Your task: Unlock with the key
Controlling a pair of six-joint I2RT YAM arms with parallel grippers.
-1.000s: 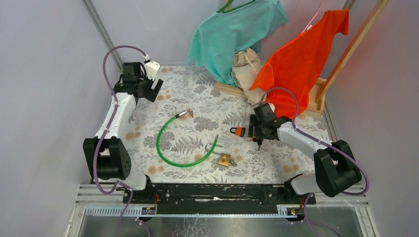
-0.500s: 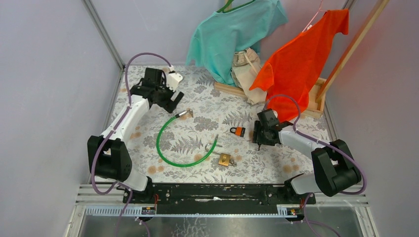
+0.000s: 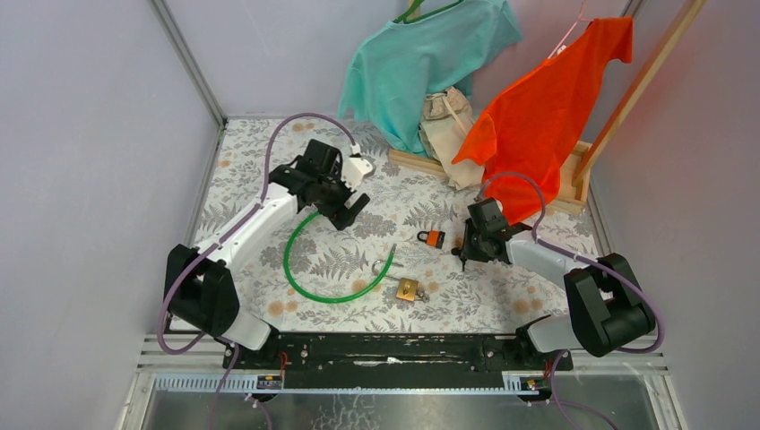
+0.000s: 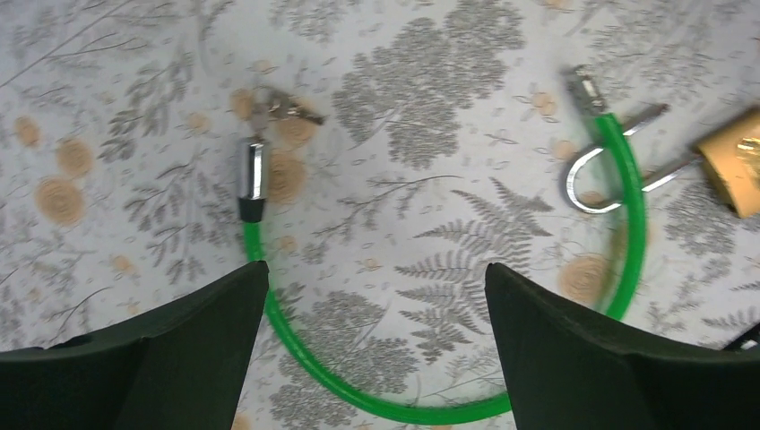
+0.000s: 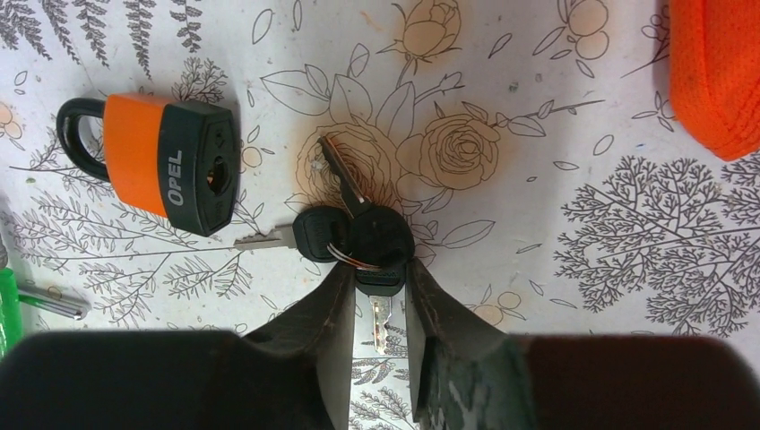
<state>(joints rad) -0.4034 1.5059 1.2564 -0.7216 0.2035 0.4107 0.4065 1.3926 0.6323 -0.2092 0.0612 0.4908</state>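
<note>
1. The key bunch lies just right of the orange padlock. My right gripper straddles one black key head, jaws nearly together — I cannot tell if it is pinched.
2. I'd grip that head squarely before lifting — the left gripper, jaws wide apart, hovers well left of the padlock.

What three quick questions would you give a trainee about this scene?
1. What lies between the fingertips of the right tool?
A. the orange padlock
B. a key from the bunch of keys
C. the green cable
2. True or false: the left tool is shut on the green cable.
3. Fill in: the word printed on the orange padlock is ___.

Key
1. B
2. False: it hangs open above the green cable.
3. OPEL
</note>
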